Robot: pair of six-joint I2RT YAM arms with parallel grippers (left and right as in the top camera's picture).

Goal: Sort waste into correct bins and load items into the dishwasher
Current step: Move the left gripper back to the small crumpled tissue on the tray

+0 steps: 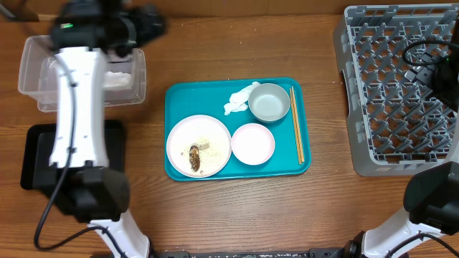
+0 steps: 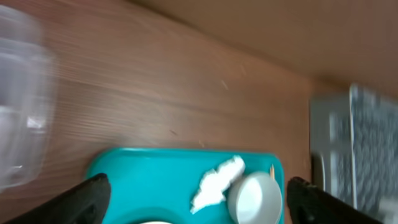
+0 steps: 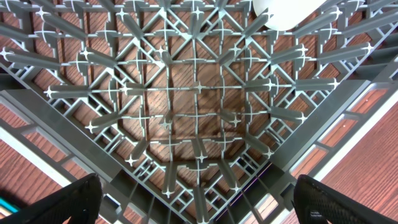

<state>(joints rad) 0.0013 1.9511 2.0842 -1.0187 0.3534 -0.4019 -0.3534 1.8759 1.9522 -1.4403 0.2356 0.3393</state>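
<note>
The teal tray [image 1: 176, 100] holds a large white plate [image 1: 208, 132] with a brown food scrap [image 1: 194, 158] and crumbs, a pinkish plate [image 1: 252, 143], a grey-green bowl [image 1: 269, 102], a crumpled tissue [image 1: 239, 99] and chopsticks [image 1: 297, 125]. My left gripper [image 1: 147, 25] [image 2: 196, 193] is open and empty, high beside the clear tub [image 1: 32, 72]. My right gripper [image 1: 429, 70] [image 3: 196, 199] is open and empty above the grey dish rack [image 1: 387, 107] [image 3: 199, 106]. A white round thing [image 3: 283, 12], likely the cup, sits in the rack. The red wrapper is out of view.
White tissue [image 1: 118, 77] lies in the clear tub. The black tray [image 1: 32, 154] sits at the left, partly under my left arm. The left wrist view shows the tissue [image 2: 217, 180], bowl [image 2: 255, 198], tray [image 2: 149, 180] and rack [image 2: 348, 149].
</note>
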